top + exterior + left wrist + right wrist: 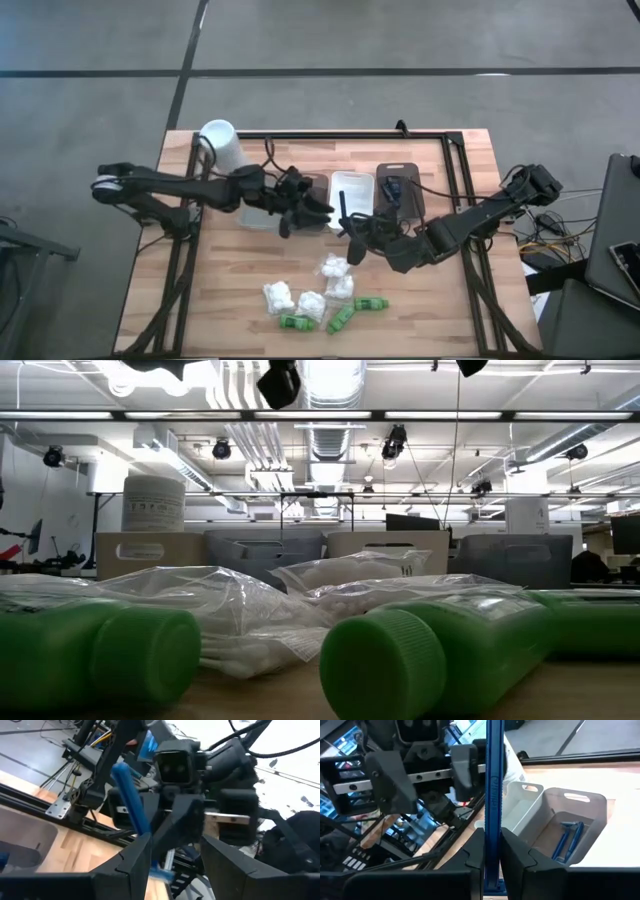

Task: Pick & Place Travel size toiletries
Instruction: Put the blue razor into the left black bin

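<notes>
Two dark arms meet over the middle of the bench; the right gripper [491, 855] has its fingers closed on a thin blue razor [493, 795], held upright; the left gripper [172, 862] faces it with fingers spread apart, holding nothing; two more razors [568, 840] lie in a grey tray [592, 807] toward the far edge; white puffs [337, 270] and green bottles [340, 319] lie near the front edge.
</notes>
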{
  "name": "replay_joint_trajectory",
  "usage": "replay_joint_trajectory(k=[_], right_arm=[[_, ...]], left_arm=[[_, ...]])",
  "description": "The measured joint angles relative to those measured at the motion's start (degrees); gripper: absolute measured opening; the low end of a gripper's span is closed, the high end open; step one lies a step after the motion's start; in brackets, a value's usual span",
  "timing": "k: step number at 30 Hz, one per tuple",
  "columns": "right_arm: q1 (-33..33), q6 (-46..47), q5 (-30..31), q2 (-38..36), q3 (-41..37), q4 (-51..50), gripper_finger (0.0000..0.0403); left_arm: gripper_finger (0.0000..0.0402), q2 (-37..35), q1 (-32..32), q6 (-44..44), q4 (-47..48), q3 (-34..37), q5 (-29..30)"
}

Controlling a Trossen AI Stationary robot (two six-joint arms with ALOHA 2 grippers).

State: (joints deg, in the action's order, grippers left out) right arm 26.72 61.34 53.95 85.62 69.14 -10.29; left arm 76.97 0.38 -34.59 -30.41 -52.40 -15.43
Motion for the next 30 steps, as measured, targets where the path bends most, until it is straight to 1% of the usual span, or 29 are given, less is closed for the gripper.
replay_joint_trajectory(k=[8, 11, 14, 17, 24, 27, 30], right_arm=[[0.0, -0.3, -0.5, 0.0, -0.1, -0.1, 0.0029], [0.0, -0.3, -0.9, 0.0, -0.3, -0.1, 0.0029], [0.0, -0.3, -1.4, 0.0, -0.4, -0.2, 0.0029], [0.0, -0.1, -1.5, 0.0, -0.7, -0.2, 0.0029], [0.0, -0.1, -1.3, 0.0, -0.8, -0.2, 0.0029], [0.0, -0.4, -0.3, 0.0, -1.0, -0.3, 0.0029], [0.0, -0.9, -0.2, 0.0, -1.1, -0.3, 0.0029]], left_arm=[[0.0175, 4.5, 0.0, 1.6, -1.1, -5.2, -0.6], [0.0175, 6.0, 0.0, 3.5, -1.0, -6.5, -1.5], [0.0174, 6.9, 0.0, 3.7, -1.0, -7.0, -1.6], [0.0170, 7.1, 0.0, 4.3, -0.9, -7.0, -1.6], [0.0146, 6.5, 0.4, 6.5, 0.9, -6.5, -1.7], [0.0145, 6.0, 0.6, 6.8, 3.8, -6.4, -3.3], [0.0147, 5.5, 0.7, 9.7, 6.8, -6.4, -2.9]])
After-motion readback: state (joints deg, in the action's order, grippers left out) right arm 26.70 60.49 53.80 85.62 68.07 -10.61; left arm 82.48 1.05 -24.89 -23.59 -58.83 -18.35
